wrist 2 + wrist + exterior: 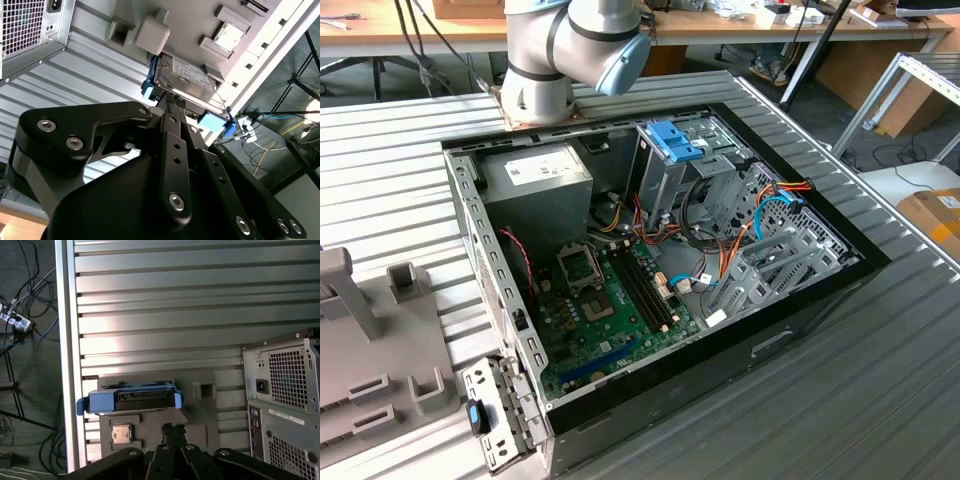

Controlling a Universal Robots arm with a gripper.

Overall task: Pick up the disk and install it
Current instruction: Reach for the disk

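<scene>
The disk [131,399] is a silver-grey drive with blue rails at both ends. In the first wrist view I see it edge-on, connector side toward the camera, over a grey fixture [200,412]. Its white label faces outward in the second wrist view, disk [192,80]. My gripper [171,100] has its black fingers drawn together, and their tips end close to the disk's connector edge near one rail. Whether they touch it is unclear. In the first wrist view the gripper [173,427] sits just short of the disk.
The open computer case [470,220] lies on the ribbed metal table, with a metal drive cage and blue latch [672,140] inside. Its rear panel [285,390] stands beside the fixture. A square chip [121,434] rests in the fixture. The table edge and floor cables [20,320] lie beyond.
</scene>
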